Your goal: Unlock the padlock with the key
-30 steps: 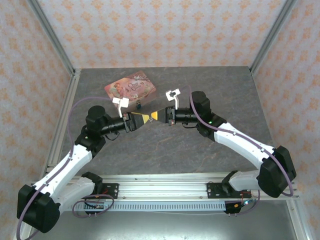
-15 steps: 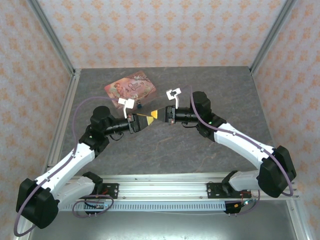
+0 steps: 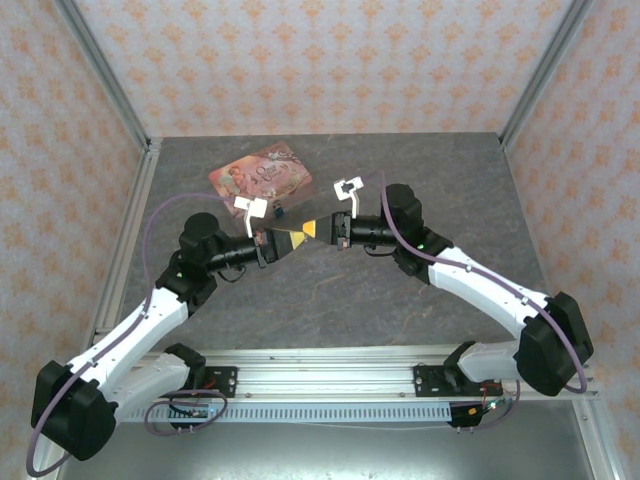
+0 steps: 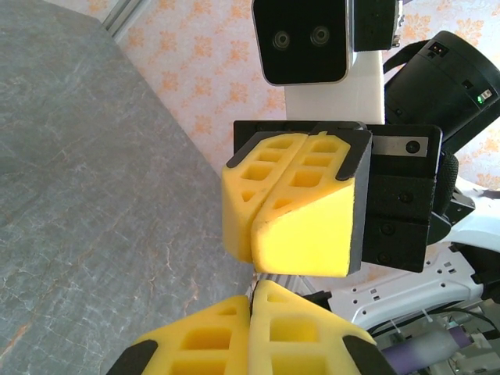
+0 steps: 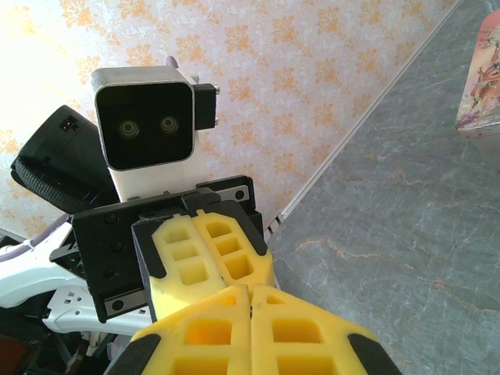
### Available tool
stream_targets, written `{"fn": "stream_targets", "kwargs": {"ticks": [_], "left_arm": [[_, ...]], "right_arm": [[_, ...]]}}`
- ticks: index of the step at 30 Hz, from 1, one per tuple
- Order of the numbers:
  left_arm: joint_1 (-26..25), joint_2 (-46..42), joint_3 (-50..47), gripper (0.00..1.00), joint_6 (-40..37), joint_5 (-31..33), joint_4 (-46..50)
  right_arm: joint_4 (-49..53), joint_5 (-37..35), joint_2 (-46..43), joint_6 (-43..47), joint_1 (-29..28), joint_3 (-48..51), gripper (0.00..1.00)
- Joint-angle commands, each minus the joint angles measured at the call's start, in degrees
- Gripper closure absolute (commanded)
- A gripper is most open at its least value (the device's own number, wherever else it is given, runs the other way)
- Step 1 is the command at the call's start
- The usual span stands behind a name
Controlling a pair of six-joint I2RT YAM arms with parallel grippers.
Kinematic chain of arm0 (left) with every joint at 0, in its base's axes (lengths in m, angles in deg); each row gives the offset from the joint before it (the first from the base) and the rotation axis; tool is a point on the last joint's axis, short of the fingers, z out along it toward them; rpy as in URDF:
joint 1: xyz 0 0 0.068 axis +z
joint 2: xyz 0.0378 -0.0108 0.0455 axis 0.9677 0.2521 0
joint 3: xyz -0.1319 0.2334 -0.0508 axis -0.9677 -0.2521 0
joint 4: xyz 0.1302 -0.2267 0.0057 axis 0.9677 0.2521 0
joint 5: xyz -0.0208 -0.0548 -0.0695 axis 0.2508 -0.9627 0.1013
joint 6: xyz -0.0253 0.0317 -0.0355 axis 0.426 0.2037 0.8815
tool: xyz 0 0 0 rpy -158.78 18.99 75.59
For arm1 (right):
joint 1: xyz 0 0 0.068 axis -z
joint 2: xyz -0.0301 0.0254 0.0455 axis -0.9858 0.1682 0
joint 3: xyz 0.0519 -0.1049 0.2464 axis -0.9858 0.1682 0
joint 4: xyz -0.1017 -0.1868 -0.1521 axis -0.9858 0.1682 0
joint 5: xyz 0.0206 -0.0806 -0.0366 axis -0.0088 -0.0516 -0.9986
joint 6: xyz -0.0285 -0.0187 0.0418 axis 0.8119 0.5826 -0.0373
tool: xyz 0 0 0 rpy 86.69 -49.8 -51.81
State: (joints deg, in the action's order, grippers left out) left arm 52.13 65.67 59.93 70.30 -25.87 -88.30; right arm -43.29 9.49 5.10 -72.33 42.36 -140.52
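Grey tabletop [image 3: 400, 300]: left gripper [image 3: 291, 240] and right gripper [image 3: 306, 233] both clenched, tip to tip near pink tin [image 3: 262, 174]. Can't tell if either pinches the key. Padlock [image 3: 281, 211] sits at tin's near edge, apart from both; unlocking likely not started.

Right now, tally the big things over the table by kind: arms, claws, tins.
White robot arms: 2, left arm, right arm.
Yellow-padded claws: 2, left claw, right claw, both shut.
Pink picture-printed tin box: 1.
Total: 5.
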Motion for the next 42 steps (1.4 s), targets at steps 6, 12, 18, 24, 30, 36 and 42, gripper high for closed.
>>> {"fn": "stream_targets", "kwargs": {"ticks": [6,12,18,24,30,36,42], "left_arm": [[0.36,-3.29,2.02,1.0,-4.9,1.81,6.64],[6.16,-6.16,3.22,1.0,-10.31,6.91,19.5],[15.17,-6.19,7.07,1.0,-16.95,25.84,41.18],[30.48,-3.18,3.96,1.0,-13.85,30.25,39.78],[37.9,9.28,6.38,1.0,-12.33,30.64,33.68],[38.04,24.07,15.86,1.0,-13.72,34.41,32.2],[37.98,35.44,23.21,1.0,-13.74,35.93,29.2]], "right_arm": [[4.93,-5.59,-2.75,2.81,-0.28,-1.23,0.56],[20.62,-17.59,-0.82,8.78,0.85,-8.16,0.43],[37.6,-32.11,14.92,13.43,2.56,-24.15,0.39],[46.62,-35.09,38.11,15.07,6.14,-47.9,0.36],[59.56,-37.25,60.79,14.76,8.91,-78.67,0.36],[59.83,-30.94,73.75,13.46,10.86,-95.32,0.35],[51.76,-21.82,76.94,11.4,11.59,-94.91,0.36]]}}
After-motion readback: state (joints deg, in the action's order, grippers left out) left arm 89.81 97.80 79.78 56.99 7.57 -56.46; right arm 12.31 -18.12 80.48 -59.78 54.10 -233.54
